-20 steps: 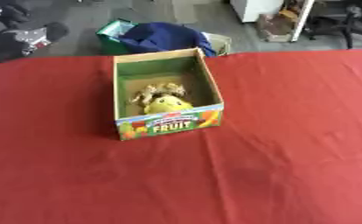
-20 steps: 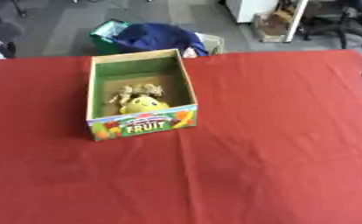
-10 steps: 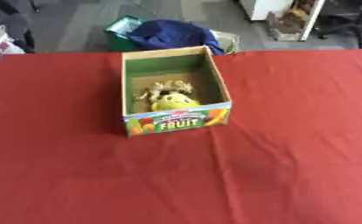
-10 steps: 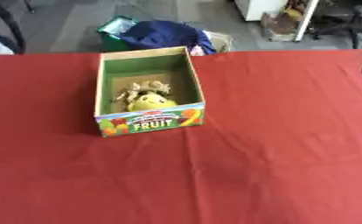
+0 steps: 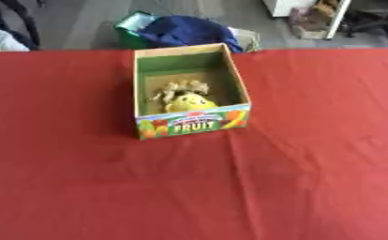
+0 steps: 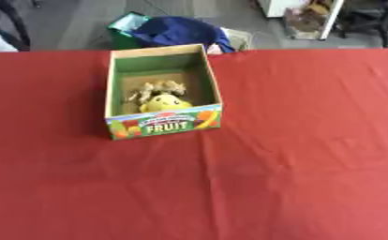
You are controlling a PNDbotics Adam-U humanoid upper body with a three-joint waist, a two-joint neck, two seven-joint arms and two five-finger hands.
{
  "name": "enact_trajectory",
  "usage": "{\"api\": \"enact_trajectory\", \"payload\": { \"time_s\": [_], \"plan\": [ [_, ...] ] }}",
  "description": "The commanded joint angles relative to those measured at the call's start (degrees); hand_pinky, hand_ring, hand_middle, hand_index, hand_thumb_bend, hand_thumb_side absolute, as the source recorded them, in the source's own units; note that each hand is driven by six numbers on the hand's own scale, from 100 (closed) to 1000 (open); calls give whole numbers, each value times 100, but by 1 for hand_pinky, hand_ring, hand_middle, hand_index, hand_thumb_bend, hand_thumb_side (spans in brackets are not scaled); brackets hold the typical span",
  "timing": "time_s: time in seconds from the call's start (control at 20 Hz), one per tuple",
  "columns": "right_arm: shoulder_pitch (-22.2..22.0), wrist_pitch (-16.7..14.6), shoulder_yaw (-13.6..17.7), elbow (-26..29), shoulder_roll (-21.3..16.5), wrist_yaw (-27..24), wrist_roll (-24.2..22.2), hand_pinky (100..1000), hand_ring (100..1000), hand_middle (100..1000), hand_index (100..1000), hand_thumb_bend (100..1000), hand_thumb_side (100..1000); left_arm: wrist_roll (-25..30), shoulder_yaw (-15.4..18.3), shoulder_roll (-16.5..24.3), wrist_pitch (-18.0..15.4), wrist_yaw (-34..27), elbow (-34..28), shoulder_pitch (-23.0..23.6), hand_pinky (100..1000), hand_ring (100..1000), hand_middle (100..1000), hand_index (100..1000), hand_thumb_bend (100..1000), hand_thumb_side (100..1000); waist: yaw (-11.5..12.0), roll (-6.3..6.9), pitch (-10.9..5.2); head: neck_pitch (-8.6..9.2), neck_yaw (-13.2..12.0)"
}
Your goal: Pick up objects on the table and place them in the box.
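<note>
Hands: neither hand is caught in the left eye view or the right eye view, so the fingers can't be judged, open or curled, and nothing can be placed relative to them. Places below are given by the bench and the views instead.

Box: an open cardboard box (image 5: 191, 89) is seen standing upright on the bench, a bit left of centre and toward the far side. Its inner walls are green at the back and along the sides. "FRUIT" is printed on the near panel among colourful fruit pictures.

Inside the box: a round yellow toy (image 5: 190, 102) is tucked against the near wall. Just behind it, a clump of tan, knobbly pieces (image 5: 178, 87) is seen; what they are can't be made out.

Bench: covered with a red cloth (image 5: 312, 159), with faint crease lines showing across it. The cloth around the box is bare red.

Beyond the bench: a dark blue bundle of fabric (image 6: 177, 31) is lying on the floor past the far edge, with a green container (image 6: 125, 29) just beside it on the left.
</note>
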State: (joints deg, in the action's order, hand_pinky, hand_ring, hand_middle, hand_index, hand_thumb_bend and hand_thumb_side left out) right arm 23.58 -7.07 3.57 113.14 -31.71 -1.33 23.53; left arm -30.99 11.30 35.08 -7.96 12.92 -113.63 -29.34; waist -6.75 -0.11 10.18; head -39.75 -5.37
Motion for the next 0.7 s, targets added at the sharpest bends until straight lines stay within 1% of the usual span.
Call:
{"api": "enact_trajectory", "payload": {
  "time_s": [0.05,0.1,0.15,0.3,0.35,0.4,0.45,0.5,0.55,0.6,0.65,0.7],
  "plan": [
    [352,-290,132,145,-381,358,364,703,794,766,812,100,299,-267,23,413,-372,186,-96,-300,713,719,711,736,831,421,20,8,-128,-127,2],
    [493,-415,153,145,-449,452,493,703,794,766,812,100,299,-349,9,485,-486,243,-96,-418,713,719,711,736,831,421,26,12,-145,-158,-1],
    [662,-543,172,145,-525,548,605,741,828,806,840,100,316,-441,-4,569,-612,294,-96,-568,752,748,740,756,806,438,30,16,-173,-196,-3],
    [1203,-867,191,146,-741,768,846,780,859,844,862,100,350,-767,-45,851,-989,441,-96,-1073,784,765,751,759,771,452,33,21,-244,-305,-4],
    [1361,-946,190,146,-800,815,891,811,889,876,881,100,388,-861,-65,939,-1099,495,-96,-1222,803,770,749,745,736,455,29,24,-271,-345,-11],
    [1556,-1055,197,146,-871,867,935,829,905,895,893,100,409,-975,-96,1053,-1280,555,-96,-1411,821,773,750,741,675,458,24,29,-293,-382,-19],
    [1735,-1158,207,146,-937,910,988,836,911,902,898,100,423,-1095,-121,1157,-1450,625,-96,-1581,832,775,752,740,647,461,23,34,-314,-409,-25],
    [1888,-1248,212,146,-994,936,1051,840,913,905,901,100,431,-1228,-135,1239,-1603,705,-96,-1727,836,775,751,740,639,460,23,37,-328,-423,-31],
    [2033,-1344,214,146,-1059,965,1109,859,925,918,912,100,469,-1380,-135,1302,-1735,793,-96,-1873,853,778,749,737,618,449,26,38,-344,-430,-34],
    [2168,-1452,216,146,-1126,1005,1163,859,925,918,912,100,469,-1539,-133,1355,-1841,888,-96,-2014,853,778,749,737,618,449,31,36,-357,-433,-33],
    [2285,-1552,216,146,-1185,1040,1212,869,930,926,921,100,494,-1641,-149,1405,-1912,987,-96,-2134,865,780,747,736,618,446,35,32,-373,-435,-29],
    [2420,-1683,213,146,-1255,1073,1269,872,932,929,924,100,500,-1648,-186,1463,-1973,1113,-96,-2291,870,777,743,733,623,441,39,26,-390,-436,-23]
  ]
}}
